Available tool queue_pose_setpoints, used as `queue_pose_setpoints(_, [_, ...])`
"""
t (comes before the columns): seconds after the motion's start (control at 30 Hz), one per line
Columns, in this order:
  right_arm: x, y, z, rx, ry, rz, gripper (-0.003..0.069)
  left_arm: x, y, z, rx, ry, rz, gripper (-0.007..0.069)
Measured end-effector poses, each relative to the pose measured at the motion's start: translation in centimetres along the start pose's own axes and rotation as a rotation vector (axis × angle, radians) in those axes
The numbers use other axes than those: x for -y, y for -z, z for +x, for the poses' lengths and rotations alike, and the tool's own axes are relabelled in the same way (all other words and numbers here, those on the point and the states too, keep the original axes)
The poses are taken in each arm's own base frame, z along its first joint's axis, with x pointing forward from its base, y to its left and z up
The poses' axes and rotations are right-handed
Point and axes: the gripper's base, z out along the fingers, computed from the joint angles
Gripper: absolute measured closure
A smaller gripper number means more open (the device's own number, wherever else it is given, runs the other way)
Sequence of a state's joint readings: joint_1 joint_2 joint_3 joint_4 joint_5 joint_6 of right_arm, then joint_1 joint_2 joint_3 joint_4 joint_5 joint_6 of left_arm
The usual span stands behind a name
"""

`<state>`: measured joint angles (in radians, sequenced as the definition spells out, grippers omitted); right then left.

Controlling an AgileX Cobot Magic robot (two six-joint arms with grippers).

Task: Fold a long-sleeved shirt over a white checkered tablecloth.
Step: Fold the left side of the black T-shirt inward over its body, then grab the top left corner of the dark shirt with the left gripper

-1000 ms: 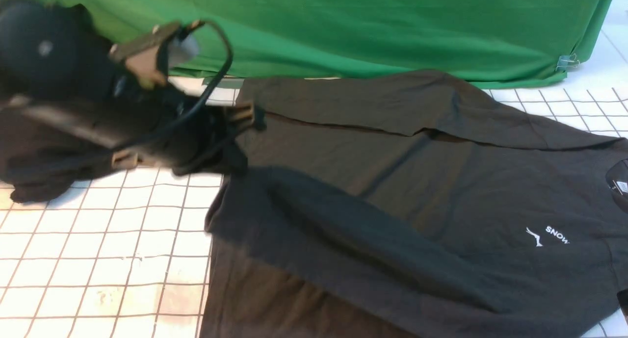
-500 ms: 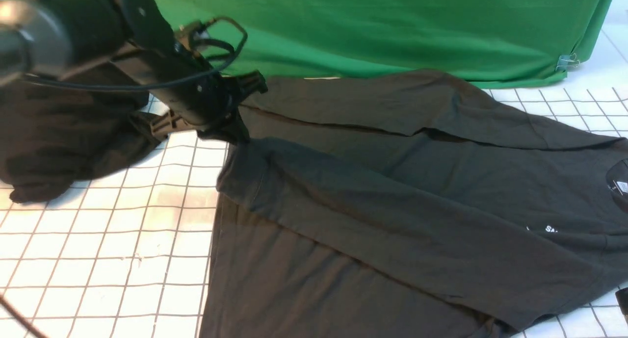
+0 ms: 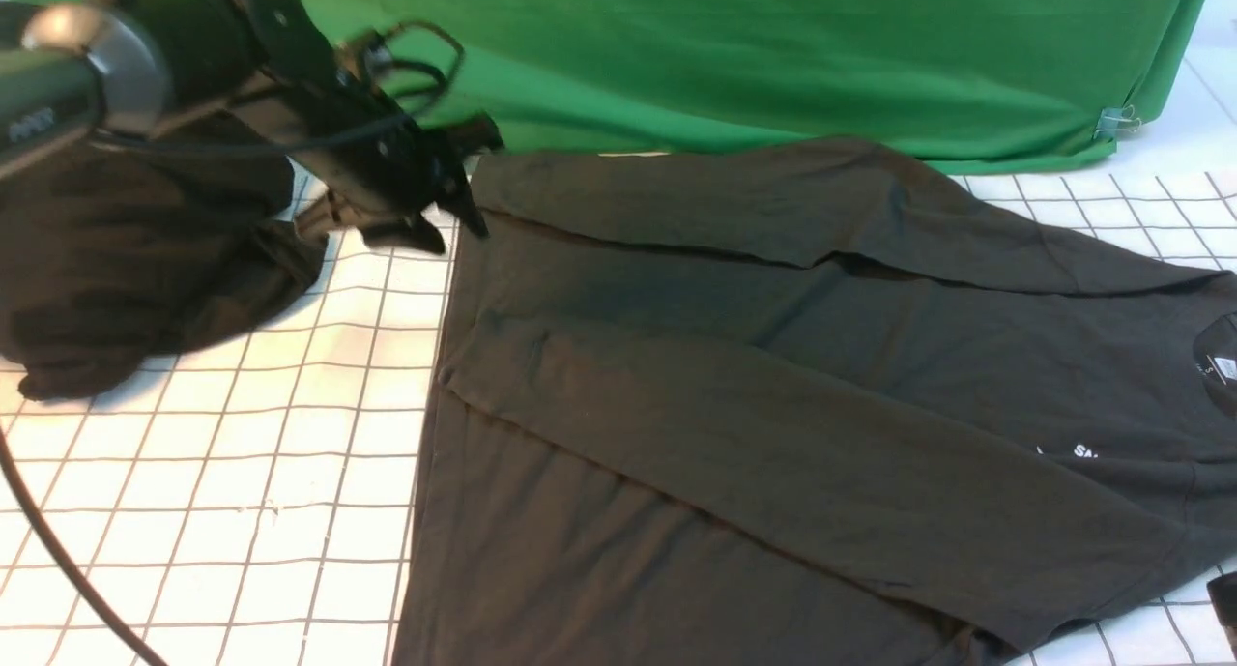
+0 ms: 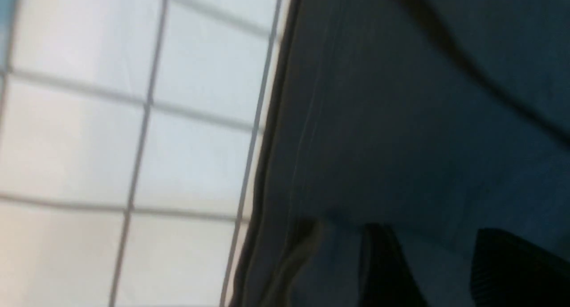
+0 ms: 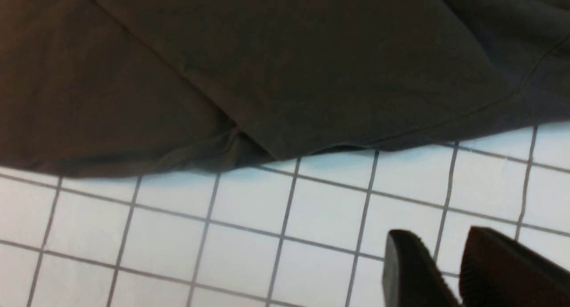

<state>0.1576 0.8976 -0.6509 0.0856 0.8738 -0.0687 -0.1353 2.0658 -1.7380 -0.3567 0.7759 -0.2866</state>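
Note:
The long-sleeved shirt (image 3: pixel 773 376) lies spread flat on the white checkered tablecloth (image 3: pixel 222 473). One sleeve (image 3: pixel 734 444) rests diagonally across its body and covers part of the white chest logo (image 3: pixel 1084 450). The neck label (image 3: pixel 1225 368) shows at the right edge. My left gripper (image 3: pixel 454 202) hovers over the shirt's far left corner, open and holding nothing; in the left wrist view dark shirt cloth (image 4: pixel 401 120) shows between the spread jaws of the left gripper (image 4: pixel 432 229). My right gripper (image 5: pixel 438 235) hangs over bare tablecloth (image 5: pixel 267 218) just off the shirt's edge (image 5: pixel 285 97), open by a narrow gap.
A blacker shapeless heap of fabric (image 3: pixel 135 260) lies at the far left under the left arm. The green backdrop (image 3: pixel 773 57) closes off the back, with a metal clip (image 3: pixel 1119 121) at its right corner. The arm's cable (image 3: pixel 58 550) hangs over the front left.
The left gripper carried the sleeve end to the shirt's left side, then opened and let it go. The sleeve now lies flat across the body; the gripper is still opening.

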Motion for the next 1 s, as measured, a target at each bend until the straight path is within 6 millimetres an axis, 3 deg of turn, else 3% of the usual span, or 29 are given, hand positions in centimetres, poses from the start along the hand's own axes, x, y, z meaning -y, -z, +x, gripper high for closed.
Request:
queue_pose_setpoints(0.2, [0.0, -0.4, 0.4, -0.012, -0.027, 0.0, 0.0468, -0.5, -0.3, -2.3, 0.061, 0.061, 0.065, 0.0222])
queue_pose_setpoints(0.33, [0.0, -0.4, 0.4, -0.008, -0.043, 0.001, 0.0462, -1.2, -2.4, -2.8, 0.058, 0.114, 0.088, 0.0216])
queue_pose_setpoints(0.37, [0.0, -0.4, 0.4, -0.008, -0.049, 0.001, 0.0461, -1.8, -4.1, -3.0, 0.043, 0.168, 0.111, 0.0214])
queue_pose_setpoints(0.6, [0.0, -0.4, 0.4, -0.008, -0.05, 0.001, 0.046, -2.7, -8.7, -3.2, 0.021, 0.301, 0.239, 0.0214])
queue_pose_setpoints(0.8, [0.0, -0.4, 0.2, 0.005, -0.05, 0.001, 0.0459, -3.4, -11.5, -2.9, 0.01, 0.372, 0.275, 0.0214])
queue_pose_setpoints(1.0, [0.0, -0.4, 0.2, 0.007, -0.051, 0.001, 0.0458, -3.5, -12.1, -3.1, 0.038, 0.423, 0.295, 0.0214])
